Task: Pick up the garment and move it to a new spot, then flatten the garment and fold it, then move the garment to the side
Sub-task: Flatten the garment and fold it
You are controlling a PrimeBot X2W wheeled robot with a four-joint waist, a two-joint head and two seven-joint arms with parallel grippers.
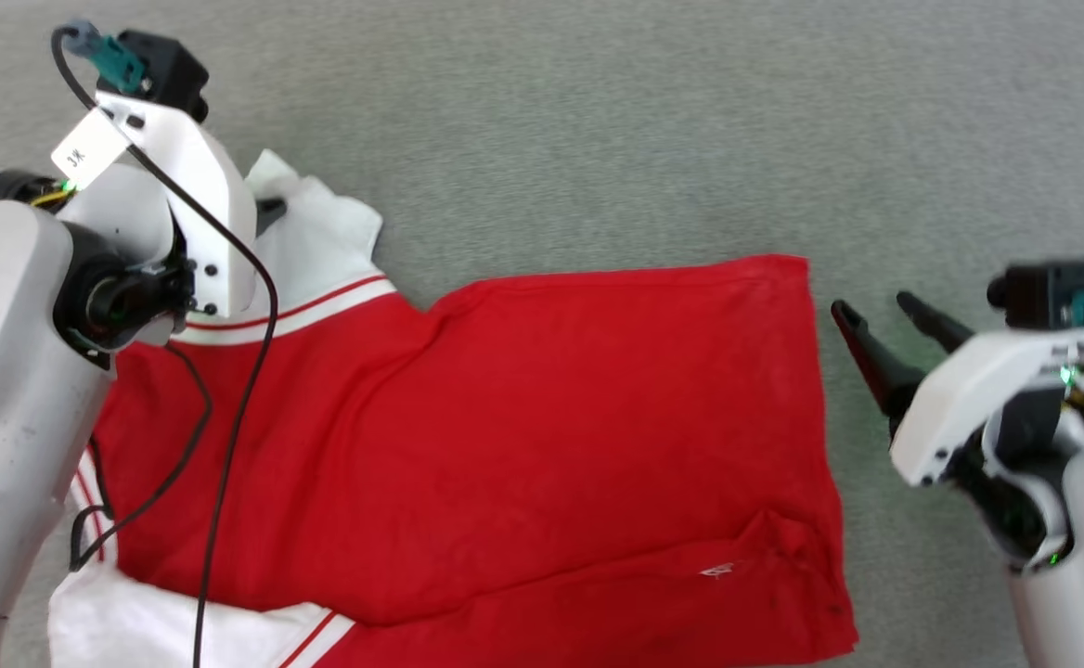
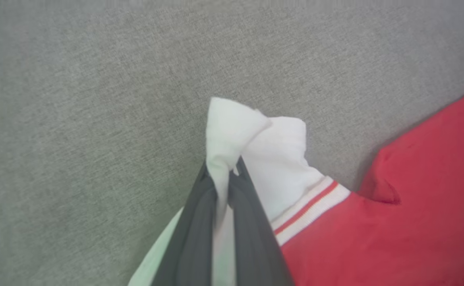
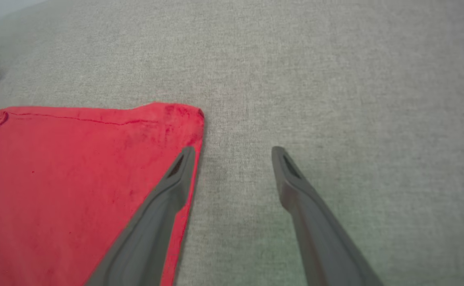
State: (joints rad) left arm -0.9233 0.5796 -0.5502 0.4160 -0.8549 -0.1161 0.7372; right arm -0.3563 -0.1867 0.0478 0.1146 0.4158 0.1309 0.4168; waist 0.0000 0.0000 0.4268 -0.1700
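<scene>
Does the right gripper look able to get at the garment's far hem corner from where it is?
Probably yes: the right gripper is open, with one finger over the garment edge just short of that hem corner, and nothing lies in the way.

Red white-sleeved jersey T-shirt: lower edge cut off by frame; left end partly hidden beneath pale left forearm.

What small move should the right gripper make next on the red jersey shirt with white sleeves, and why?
Probably the right gripper should shift sideways onto the hem corner of the red jersey shirt and close on it. The left gripper is shut on the white short sleeve, while the right one stands open beside the hem, holding nothing.
</scene>
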